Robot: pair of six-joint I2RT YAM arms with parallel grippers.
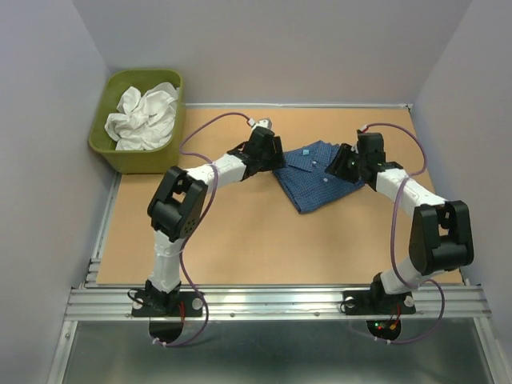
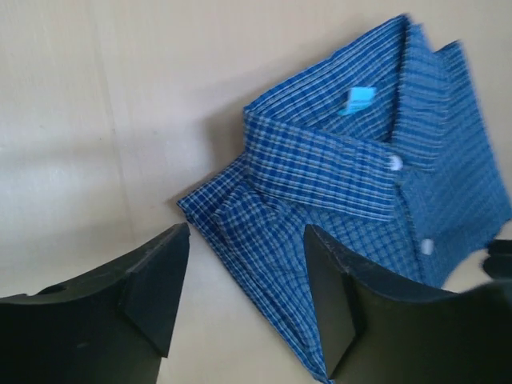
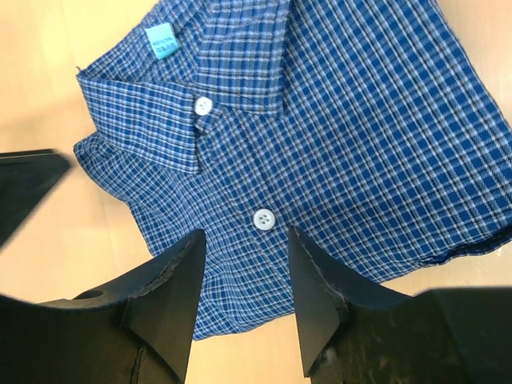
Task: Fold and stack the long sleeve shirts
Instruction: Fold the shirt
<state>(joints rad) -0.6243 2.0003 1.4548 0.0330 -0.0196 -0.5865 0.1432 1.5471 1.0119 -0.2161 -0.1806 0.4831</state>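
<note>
A dark blue checked button-up shirt (image 1: 318, 174) lies folded on the tan table top, collar and pale buttons up. It also shows in the left wrist view (image 2: 352, 160) and the right wrist view (image 3: 320, 128). My left gripper (image 1: 276, 164) is open at the shirt's left edge, its jaws above a folded corner (image 2: 248, 264). My right gripper (image 1: 346, 168) is open over the shirt's right side (image 3: 244, 264), holding nothing. A crumpled white garment (image 1: 144, 116) lies in the olive-green tub.
The olive-green tub (image 1: 112, 148) stands at the back left corner by the wall. The tan table top (image 1: 264, 240) spreads between the shirt and the arm bases. Grey walls close in the left, back and right.
</note>
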